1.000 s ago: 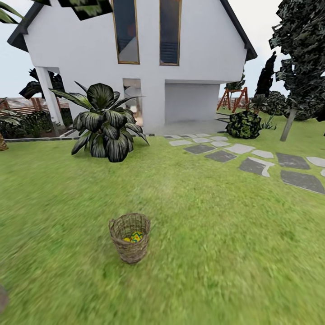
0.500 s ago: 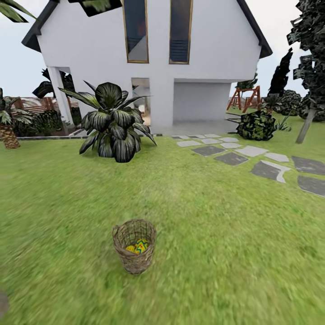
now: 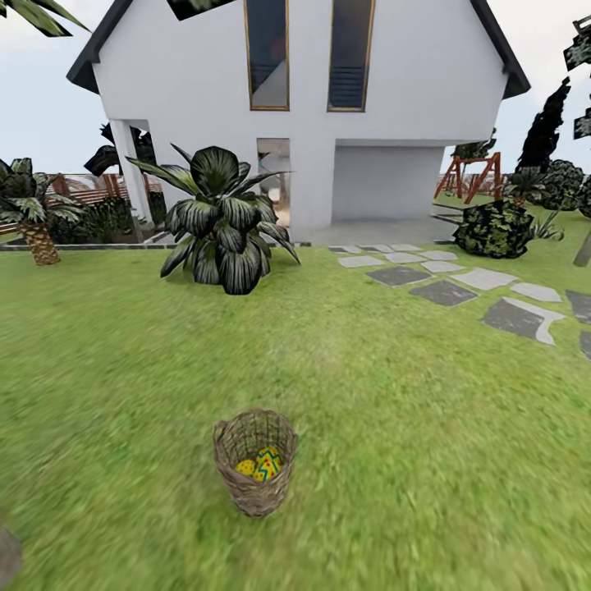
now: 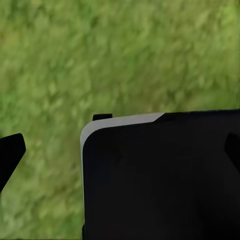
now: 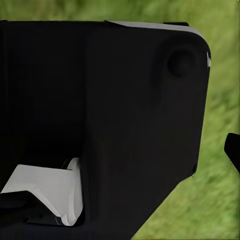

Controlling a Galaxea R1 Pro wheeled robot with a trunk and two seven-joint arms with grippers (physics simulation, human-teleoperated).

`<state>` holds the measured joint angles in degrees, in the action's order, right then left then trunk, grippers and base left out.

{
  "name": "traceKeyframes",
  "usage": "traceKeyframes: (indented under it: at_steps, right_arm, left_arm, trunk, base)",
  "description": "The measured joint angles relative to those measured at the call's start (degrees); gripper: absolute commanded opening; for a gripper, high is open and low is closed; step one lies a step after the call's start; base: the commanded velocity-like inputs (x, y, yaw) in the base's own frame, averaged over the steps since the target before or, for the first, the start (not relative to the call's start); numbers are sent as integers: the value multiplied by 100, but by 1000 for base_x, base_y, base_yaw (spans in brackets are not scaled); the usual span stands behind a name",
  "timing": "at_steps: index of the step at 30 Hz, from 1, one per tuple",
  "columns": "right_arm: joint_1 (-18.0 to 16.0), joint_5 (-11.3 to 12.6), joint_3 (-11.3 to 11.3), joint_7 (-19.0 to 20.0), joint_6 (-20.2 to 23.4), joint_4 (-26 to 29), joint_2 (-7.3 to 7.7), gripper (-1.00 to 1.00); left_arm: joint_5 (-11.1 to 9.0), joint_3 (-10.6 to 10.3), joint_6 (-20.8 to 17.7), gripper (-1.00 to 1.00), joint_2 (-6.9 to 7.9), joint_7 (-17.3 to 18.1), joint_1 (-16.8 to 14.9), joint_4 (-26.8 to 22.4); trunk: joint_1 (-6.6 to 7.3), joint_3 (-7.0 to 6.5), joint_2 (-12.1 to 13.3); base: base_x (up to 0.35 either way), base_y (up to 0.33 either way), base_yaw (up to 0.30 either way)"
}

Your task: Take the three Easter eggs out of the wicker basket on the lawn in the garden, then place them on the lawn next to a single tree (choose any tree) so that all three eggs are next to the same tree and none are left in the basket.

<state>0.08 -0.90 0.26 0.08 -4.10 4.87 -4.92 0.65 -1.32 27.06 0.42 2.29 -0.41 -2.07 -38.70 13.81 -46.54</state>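
The round brown wicker basket (image 3: 256, 492) stands upright on the lawn (image 3: 410, 394), low in the head view and a little left of centre. Inside it I see yellow Easter eggs (image 3: 264, 464) with blue zigzag bands lying close together; how many are there is hard to tell. In the left wrist view my left gripper (image 4: 120, 152) hangs over grass with its black fingertips (image 4: 11, 155) far apart at the picture's edges and a large black shape between them. The right wrist view shows one fingertip (image 5: 233, 152) of my right gripper at the edge, wide of the middle, over grass.
A white house (image 3: 304, 107) stands behind the lawn. A large dark-leaved plant (image 3: 223, 222) grows in front of it, and a short palm (image 3: 37, 238) at far left. Grey stepping stones (image 3: 443, 291) run to the right, past a shrub (image 3: 495, 230). A grey trunk (image 3: 584, 249) shows at the right edge.
The whole head view has shifted: the camera has moved, and the basket now sits lower and slightly larger in the picture. The basket and eggs themselves have not moved.
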Motion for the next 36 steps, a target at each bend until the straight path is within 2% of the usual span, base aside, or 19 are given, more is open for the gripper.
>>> traceKeyframes:
  at_steps: [14,36]
  right_arm:
    - [0,5,-6,0,0,0,0,100]
    - [0,9,-8,0,0,3,0,100]
  left_arm:
    - [0,0,0,100,0,0,1,-3]
    - [0,0,0,100,0,0,1,-1]
  trunk:
    - [0,12,0]
    - [0,151,0]
  base:
    - [271,0,24]
    - [256,0,190]
